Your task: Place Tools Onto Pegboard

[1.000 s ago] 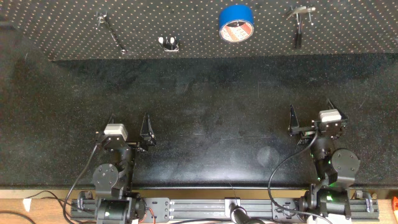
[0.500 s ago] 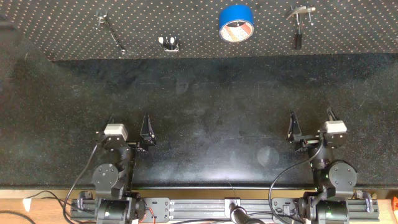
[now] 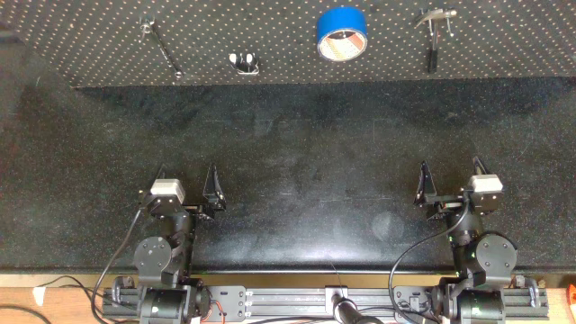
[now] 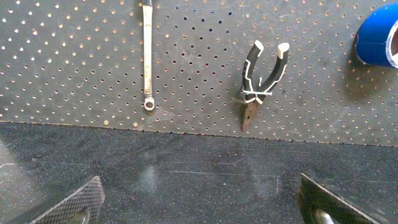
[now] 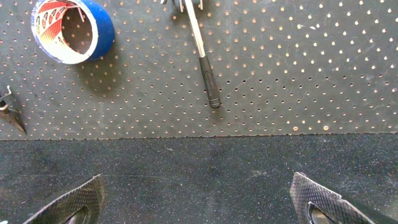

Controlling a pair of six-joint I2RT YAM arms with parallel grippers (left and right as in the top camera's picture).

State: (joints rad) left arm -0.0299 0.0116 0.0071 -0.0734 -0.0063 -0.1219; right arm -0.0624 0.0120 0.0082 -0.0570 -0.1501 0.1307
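Overhead, my two arms stand at the near edge of the black table [image 3: 297, 135], with the left gripper [image 3: 186, 171] on the left side and the right gripper [image 3: 450, 167] on the right side, well apart from each other. Both grippers sit well above the near part of the table and point toward the far edge. My left fingers [image 4: 68, 202] are spread wide with only bare table between them, and my right fingers [image 5: 68, 199] are spread just as wide. Along the far edge stands the pegboard [image 3: 270, 31], dark and dotted with rows of small holes, and all four tools hang on it, clear of the table. From left to right they are the wrench [image 3: 162, 47], the pliers [image 3: 243, 62], the tape [image 3: 341, 33] and the hammer [image 3: 433, 36]. In my left wrist view the wrench hangs straight down with its ring end lowest, and the pliers hang to its right, handles up and nose down, the handles black with white tips. The tape is a blue roll hanging between the pliers and the hammer. In my right wrist view the hammer hangs head up, its black grip pointing down toward the table. Each tool is apart from its neighbours, and both grippers are well apart from the pegboard.
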